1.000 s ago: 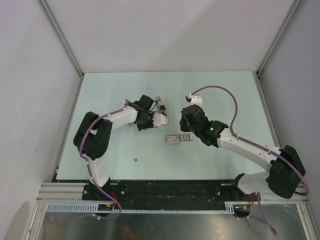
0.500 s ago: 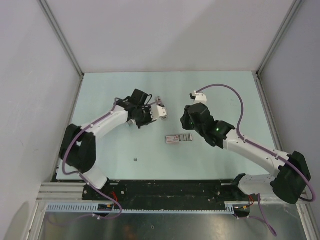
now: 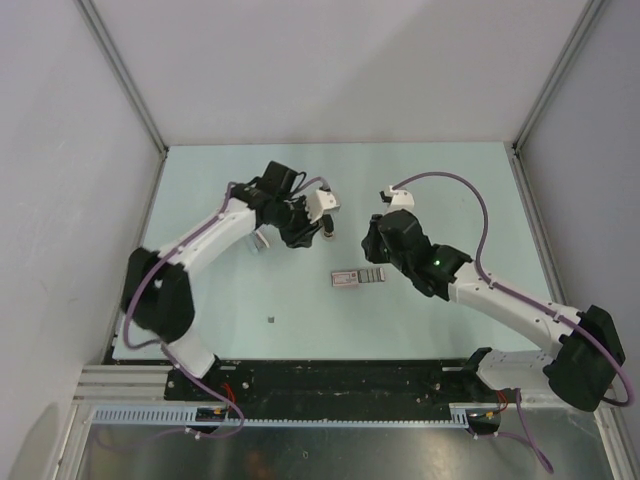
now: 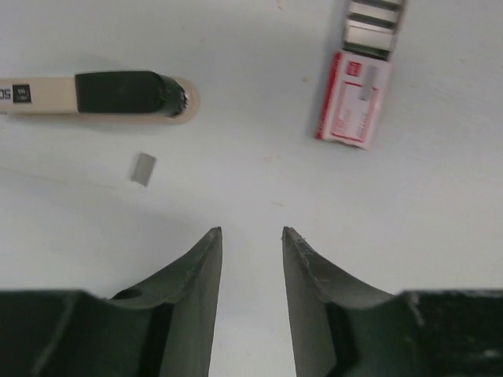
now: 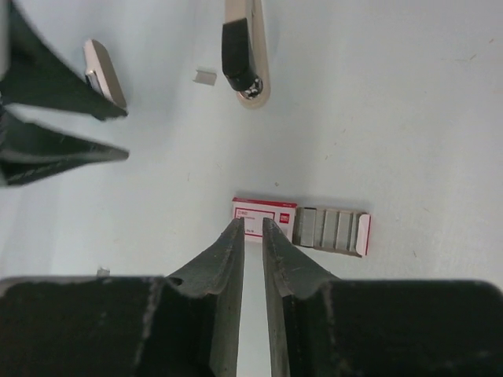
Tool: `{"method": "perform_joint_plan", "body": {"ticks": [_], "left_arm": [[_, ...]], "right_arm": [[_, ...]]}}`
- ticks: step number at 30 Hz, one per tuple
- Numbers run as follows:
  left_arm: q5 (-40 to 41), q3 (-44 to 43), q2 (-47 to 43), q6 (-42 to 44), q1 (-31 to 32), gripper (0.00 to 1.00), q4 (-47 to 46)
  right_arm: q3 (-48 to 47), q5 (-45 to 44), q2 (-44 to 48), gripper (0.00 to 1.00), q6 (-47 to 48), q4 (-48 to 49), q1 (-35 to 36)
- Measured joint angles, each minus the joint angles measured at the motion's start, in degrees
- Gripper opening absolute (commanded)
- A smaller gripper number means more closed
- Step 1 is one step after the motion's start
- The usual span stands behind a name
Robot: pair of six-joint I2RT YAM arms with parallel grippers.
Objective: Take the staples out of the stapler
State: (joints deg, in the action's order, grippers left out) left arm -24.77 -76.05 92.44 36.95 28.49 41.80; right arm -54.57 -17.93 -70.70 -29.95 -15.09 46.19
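We see a slim beige, black-nosed stapler point(image 4: 94, 94) on the matte table point(image 4: 236, 181), with grey staples point(image 4: 376, 23) poking from a red-white cardboard box point(image 4: 354, 98). The left fingers point(image 4: 196, 283) are apart and the right fingers point(image 5: 224, 259) narrowly apart.

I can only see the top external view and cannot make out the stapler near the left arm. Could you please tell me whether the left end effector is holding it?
Observer: No. In the left wrist view the left end effector is open over bare table. The stapler lies flat beyond its fingertips, untouched.
Operator: Thank you. Is the right end effector gripping anything? The arm hides it from me.
Observer: It holds nothing. In the right wrist view the right end effector has its fingers only slightly apart, with nothing between them. The fingertips are high above the table, clear of the red-and-white staple box.
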Motion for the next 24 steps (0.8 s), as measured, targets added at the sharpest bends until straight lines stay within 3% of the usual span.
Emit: {"method": "perform_joint_plan", "body": {"ticks": [5, 10, 24], "left_arm": [[2.49, -6.38, 11.10, 2.23, -0.68, 0.47, -0.35], [3.74, -11.43, 19.02, 9.81, -2.03, 0.47, -0.26], [1.11, -20.17, 28.11, 22.10, -5.57, 0.51, 2.43]], "right_arm": [[1.53, -0.07, -0.33, 0.22, 0.04, 0.39, -0.07], [3.23, -0.07, -1.44, 0.22, 0.09, 1.90, -0.44], [5.88, 1.07, -0.85, 0.22, 0.17, 5.07, -2.29]]}}
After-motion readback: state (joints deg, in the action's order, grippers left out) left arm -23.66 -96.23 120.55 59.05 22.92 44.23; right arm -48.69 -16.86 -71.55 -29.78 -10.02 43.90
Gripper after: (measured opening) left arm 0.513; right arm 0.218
